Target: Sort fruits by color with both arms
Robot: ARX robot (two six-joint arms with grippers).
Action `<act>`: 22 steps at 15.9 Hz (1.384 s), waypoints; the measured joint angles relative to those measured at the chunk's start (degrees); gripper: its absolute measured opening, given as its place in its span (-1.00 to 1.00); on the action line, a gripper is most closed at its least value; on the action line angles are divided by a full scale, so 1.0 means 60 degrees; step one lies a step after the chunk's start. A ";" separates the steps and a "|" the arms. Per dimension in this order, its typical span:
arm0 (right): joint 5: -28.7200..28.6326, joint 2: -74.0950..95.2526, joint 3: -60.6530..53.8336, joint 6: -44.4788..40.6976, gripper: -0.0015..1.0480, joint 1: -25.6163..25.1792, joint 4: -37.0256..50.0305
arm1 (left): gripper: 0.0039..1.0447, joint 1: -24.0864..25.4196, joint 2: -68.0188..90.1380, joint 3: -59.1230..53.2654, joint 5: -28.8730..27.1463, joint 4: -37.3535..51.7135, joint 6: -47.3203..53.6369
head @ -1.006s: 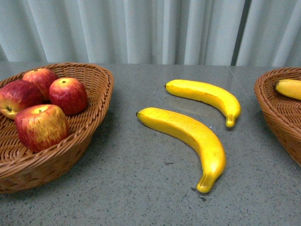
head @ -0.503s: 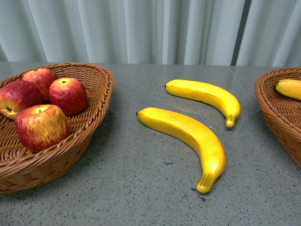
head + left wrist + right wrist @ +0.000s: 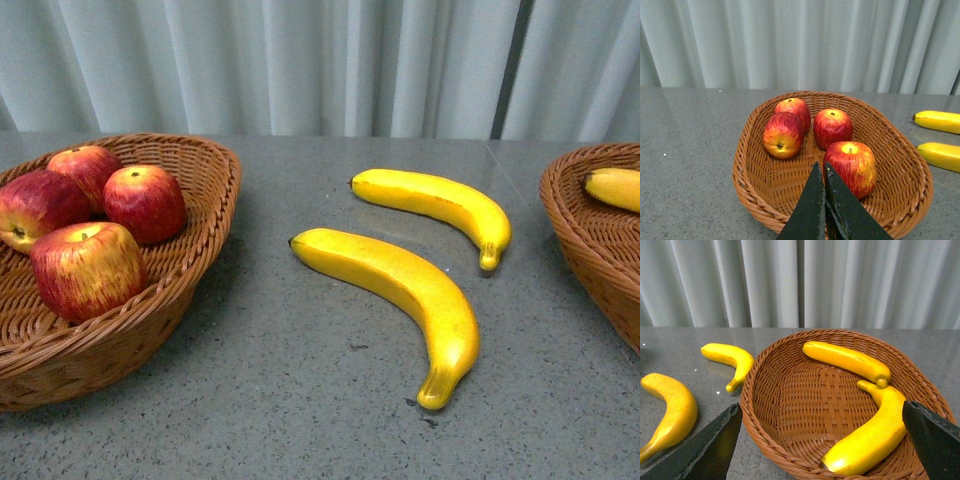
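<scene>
Speckled grey table, smooth and faintly reflective. At its left, an oval basket of brown woven wicker, cradling four glossy, waxy-looking red apples: the front apple, squarish and streaked yellow, with three rounder, darker ones crowded behind (all touching or nearly so). Between the two baskets, bare on the table, the nearer banana, thick and long, and the farther banana, slimmer, both curved, bright yellow with dark tips, lying apart. At the right, a second wicker basket, same open weave, with two more bananas inside, ends nearly touching. Left claw, matte black and wedge-shaped, pressed together with nothing between, hanging by the apple basket's near rim. Right claw spread wide and empty, flat black fingers framing the banana basket. Pale pleated curtain behind, falling in soft vertical folds.
</scene>
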 joint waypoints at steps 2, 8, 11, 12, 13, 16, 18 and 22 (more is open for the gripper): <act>0.0000 0.0000 0.0000 0.0000 0.87 0.0000 0.0000 | -0.98 0.0000 -0.0335 0.0000 0.0000 -0.0313 0.0000; -0.0004 0.0000 0.0000 0.0000 0.87 0.0000 0.0007 | -0.98 0.0000 -0.2047 0.0007 -0.0011 -0.2284 0.0000; -0.0004 0.0000 0.0000 0.0007 0.87 0.0000 0.0000 | -0.62 0.0000 -0.2047 0.0007 -0.0004 -0.2186 -0.0015; -0.0004 0.0000 0.0000 0.0007 0.87 0.0000 0.0000 | -0.45 0.0000 -0.2047 0.0007 -0.0004 -0.2186 -0.0015; -0.0004 0.0000 0.0000 0.0004 0.87 0.0000 0.0000 | -0.24 0.0000 -0.2047 0.0007 -0.0004 -0.2186 -0.0015; -0.0004 0.0000 0.0000 0.0004 0.87 0.0000 -0.0004 | 0.14 0.0000 -0.2047 0.0007 0.0000 -0.2186 -0.0015; -0.0004 0.0000 0.0000 0.0004 0.87 0.0000 -0.0004 | 0.59 0.0000 -0.2047 0.0007 0.0000 -0.2186 -0.0015; -0.2375 0.2317 0.0353 -0.0055 0.87 0.0306 0.1974 | 0.88 0.0000 -0.2047 0.0007 -0.0022 -0.2182 -0.0018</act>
